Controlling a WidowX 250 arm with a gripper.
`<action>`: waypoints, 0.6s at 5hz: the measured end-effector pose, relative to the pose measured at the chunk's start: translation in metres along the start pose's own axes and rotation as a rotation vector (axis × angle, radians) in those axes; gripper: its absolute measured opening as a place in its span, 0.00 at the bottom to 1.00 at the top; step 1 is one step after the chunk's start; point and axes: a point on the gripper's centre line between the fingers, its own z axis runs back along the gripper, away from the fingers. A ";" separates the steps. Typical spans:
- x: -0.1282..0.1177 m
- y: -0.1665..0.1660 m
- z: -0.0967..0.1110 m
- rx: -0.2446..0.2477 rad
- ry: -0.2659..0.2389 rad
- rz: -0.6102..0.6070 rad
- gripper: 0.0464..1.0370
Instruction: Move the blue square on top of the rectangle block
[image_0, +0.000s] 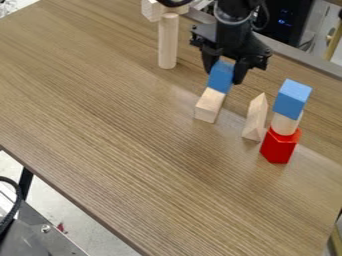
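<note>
Blue square block (221, 76): one, between the fingers of the black two-finger gripper (225, 73), held in the air above the far end of the pale wooden rectangle block (210, 105). Fingers: parted by about the block's own width, one at each side, apparently closed on it; how firmly cannot be told. Rectangle block: directly below the fingers, lying flat on the table, nothing resting on it yet. Step in hand, by judgement: the placing, still under way. Next move called for: carry the blue piece over the rectangle block, lower it, part the fingers evenly, then lift straight up; a sideways drag could shift the block below. Wooden triangular wedge (256, 118): standing just beside the stack, right of the fingers in the view, leaving little room for a sideways exit. Beyond it, farther right, one tower: red block (279, 146) at the foot, short wooden cylinder (285, 124) in the middle, second blue block (292, 98) on top; likely to topple if brushed. Left of the fingers, well apart: tall wooden cylinder (167, 41), upright, bearing pale wood at its head. Support for all: wood-grain table (133, 150).
</note>
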 end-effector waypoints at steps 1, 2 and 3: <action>-0.004 0.008 -0.011 0.028 0.028 0.002 0.53; -0.004 0.011 -0.014 0.040 0.032 0.012 0.53; -0.003 0.012 -0.014 0.041 0.021 0.022 0.53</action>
